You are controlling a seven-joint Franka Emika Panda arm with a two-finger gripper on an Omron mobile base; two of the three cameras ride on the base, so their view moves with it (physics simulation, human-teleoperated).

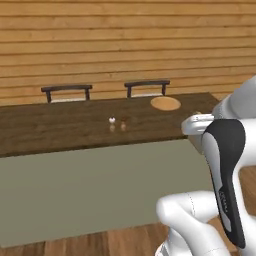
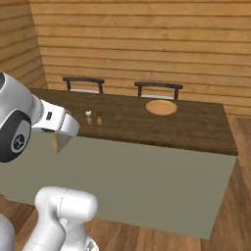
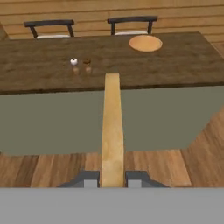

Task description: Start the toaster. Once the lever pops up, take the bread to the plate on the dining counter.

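My gripper [image 3: 112, 178] is shut on the bread [image 3: 112, 131], a pale tan slice seen edge-on that sticks out ahead of the fingers. From the right base view the bread [image 2: 58, 142] hangs under the hand, in front of the dining counter's near left corner. The round tan-orange plate [image 3: 145, 43] lies bare on the far right part of the dining counter [image 3: 43, 74], well beyond the slice. It is the same plate [image 1: 165, 103] [image 2: 161, 107] in both base views. The toaster and the lever are out of view.
Two small shakers [image 3: 80, 62] stand mid-counter, left of the plate. Two dark chairs [image 1: 67, 92] [image 1: 147, 87] sit behind the counter against the wooden plank wall. The counter's grey-green front [image 2: 147, 181] faces me, with wood floor below and to the right.
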